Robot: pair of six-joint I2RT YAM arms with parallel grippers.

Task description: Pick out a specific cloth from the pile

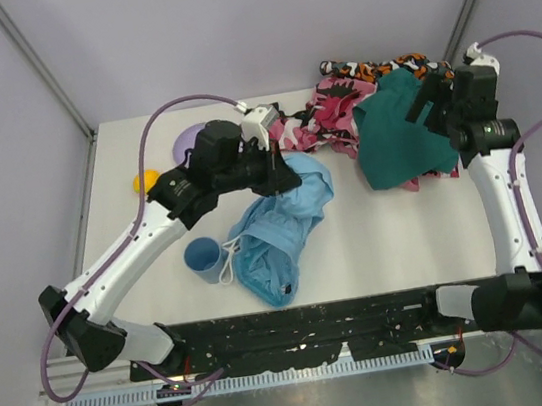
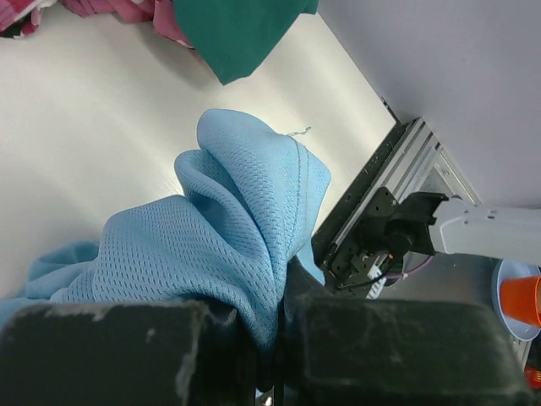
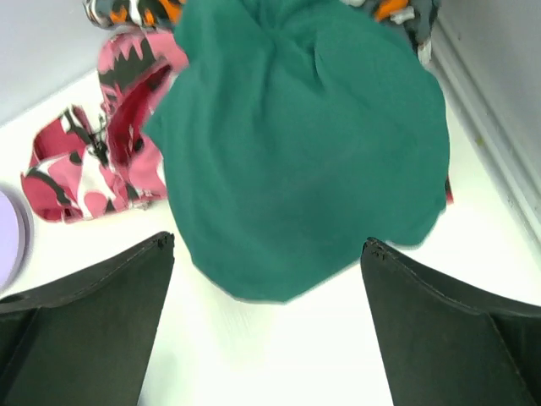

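The light sky-blue cloth [image 1: 279,227] lies spread on the table's middle, its white drawstring [image 1: 228,270] trailing at its left. My left gripper [image 1: 281,168] is shut on a raised fold of the cloth [image 2: 228,245], which is pinched between the black jaws of the left gripper [image 2: 275,338]. The pile [image 1: 369,108] sits at the back right: a dark teal cloth [image 1: 398,140] on top, pink patterned cloth [image 1: 325,120] to its left, orange patterned cloth [image 1: 373,69] behind. My right gripper [image 3: 268,244] stands open just above the near edge of the teal cloth [image 3: 304,135], holding nothing.
A light blue cup [image 1: 203,260] stands beside the cloth's left end. A lilac plate [image 1: 185,144] and a small orange-yellow object [image 1: 147,180] lie at the back left. The pink patterned cloth [image 3: 101,152] spreads left of the teal one. Walls enclose the table at the back and both sides.
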